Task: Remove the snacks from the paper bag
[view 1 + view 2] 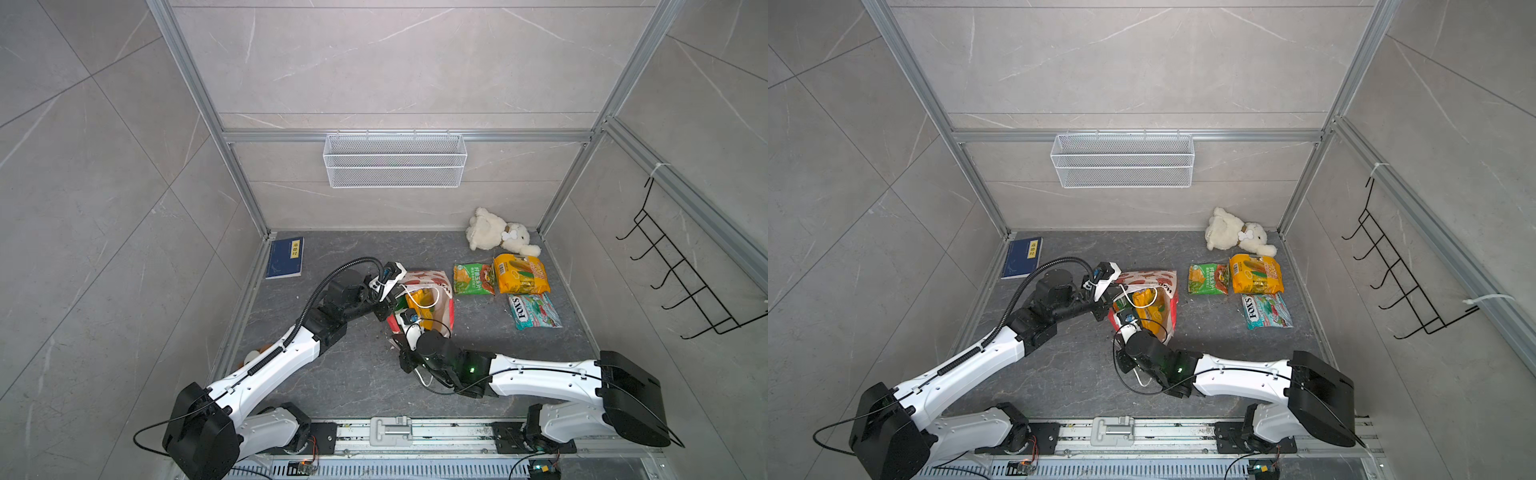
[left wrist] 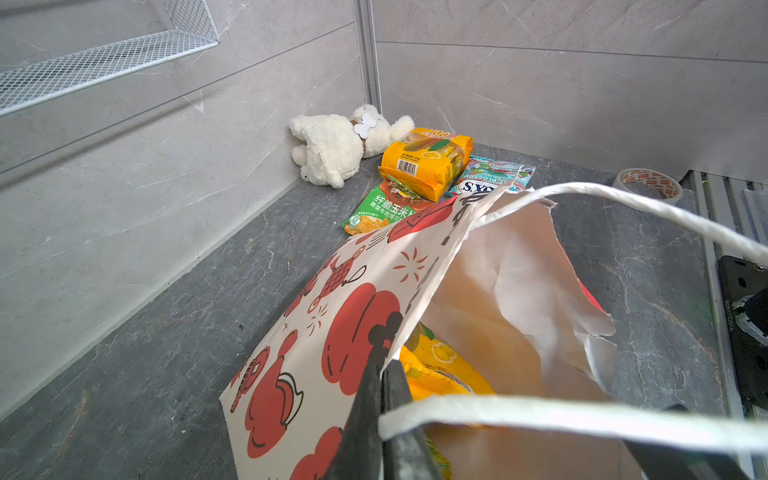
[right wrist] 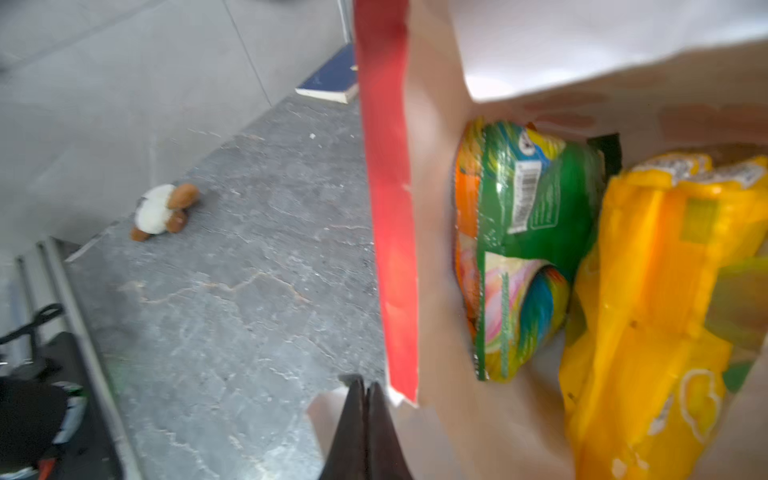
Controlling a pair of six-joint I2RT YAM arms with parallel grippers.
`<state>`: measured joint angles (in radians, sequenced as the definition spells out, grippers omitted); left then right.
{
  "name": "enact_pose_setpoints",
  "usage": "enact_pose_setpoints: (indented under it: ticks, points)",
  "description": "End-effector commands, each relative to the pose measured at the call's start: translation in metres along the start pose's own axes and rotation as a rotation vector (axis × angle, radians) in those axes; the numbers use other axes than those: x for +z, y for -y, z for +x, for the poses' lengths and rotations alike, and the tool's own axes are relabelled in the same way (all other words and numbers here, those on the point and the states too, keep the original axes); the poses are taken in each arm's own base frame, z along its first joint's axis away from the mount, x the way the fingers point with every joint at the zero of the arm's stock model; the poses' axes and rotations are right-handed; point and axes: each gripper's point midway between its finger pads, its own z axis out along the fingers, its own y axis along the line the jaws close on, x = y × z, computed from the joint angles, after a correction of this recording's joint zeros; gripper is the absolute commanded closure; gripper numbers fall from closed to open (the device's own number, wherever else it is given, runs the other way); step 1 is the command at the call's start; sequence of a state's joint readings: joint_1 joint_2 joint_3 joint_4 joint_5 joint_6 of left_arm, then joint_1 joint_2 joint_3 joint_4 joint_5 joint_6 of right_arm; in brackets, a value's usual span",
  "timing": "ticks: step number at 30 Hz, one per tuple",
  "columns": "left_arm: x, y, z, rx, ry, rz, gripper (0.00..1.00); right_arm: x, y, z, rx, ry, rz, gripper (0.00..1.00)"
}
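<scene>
Right hand [image 3: 365, 384]: fingers pinched together on the torn near rim of the paper bag [image 1: 428, 277], which sits mid-desk. Left hand [image 2: 382, 361], at the bag's 9 o'clock, is clamped on the rim of the printed panel. Inside the bag, side by side: green packet [image 3: 528, 232] and yellow packet [image 3: 648, 311]. On the desk [image 1: 353, 374] at the bag's 2 o'clock, clustered: chip packet [image 1: 473, 279], corn packet [image 1: 521, 274], FOX'S packet [image 1: 534, 311]. Plush toy [image 1: 498, 232] in the far corner at 1 o'clock. Blue book [image 1: 286, 257] at 10 o'clock.

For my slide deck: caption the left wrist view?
Left gripper pinching the paper bag at its rim, a yellow packet showing inside.
</scene>
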<state>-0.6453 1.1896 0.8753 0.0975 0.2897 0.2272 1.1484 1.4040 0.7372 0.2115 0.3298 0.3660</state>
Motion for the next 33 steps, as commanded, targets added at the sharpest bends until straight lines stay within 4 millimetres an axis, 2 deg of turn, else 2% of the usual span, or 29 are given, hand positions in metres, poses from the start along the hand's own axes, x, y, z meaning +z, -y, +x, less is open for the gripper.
enact_pose_setpoints:
  ticks: [1, 4, 8, 13, 17, 21, 24, 28, 33]
  points:
    - [-0.010, -0.011, -0.015, -0.004, 0.030, -0.052, 1.00, 0.006, 0.018, -0.002, 0.031, -0.011, 0.046, 1.00]
    - [-0.011, -0.010, -0.015, 0.000, 0.030, -0.052, 1.00, 0.005, 0.027, -0.008, 0.030, -0.015, 0.053, 1.00]
    - [-0.012, -0.010, -0.014, 0.010, 0.029, -0.051, 1.00, -0.001, 0.026, -0.015, 0.004, -0.016, 0.011, 1.00]
    - [-0.010, -0.010, -0.013, 0.014, 0.022, -0.045, 1.00, -0.017, 0.033, -0.028, -0.017, 0.008, -0.007, 1.00]
    - [-0.009, -0.009, -0.014, 0.015, 0.024, -0.040, 1.00, -0.022, 0.047, -0.032, -0.024, -0.003, 0.012, 1.00]
    - [-0.009, -0.010, -0.017, 0.017, 0.031, -0.041, 1.00, -0.006, 0.046, -0.028, -0.035, -0.023, 0.021, 1.00]
    - [-0.009, -0.009, -0.018, 0.016, 0.034, -0.034, 1.00, 0.008, 0.042, -0.033, -0.016, -0.005, 0.015, 1.00]
    - [-0.009, -0.008, -0.021, 0.015, 0.041, -0.030, 1.00, 0.023, 0.046, -0.039, -0.003, 0.043, 0.068, 1.00]
    - [-0.010, -0.008, -0.021, 0.020, 0.044, -0.030, 1.00, 0.041, 0.069, -0.032, 0.027, 0.039, 0.217, 1.00]
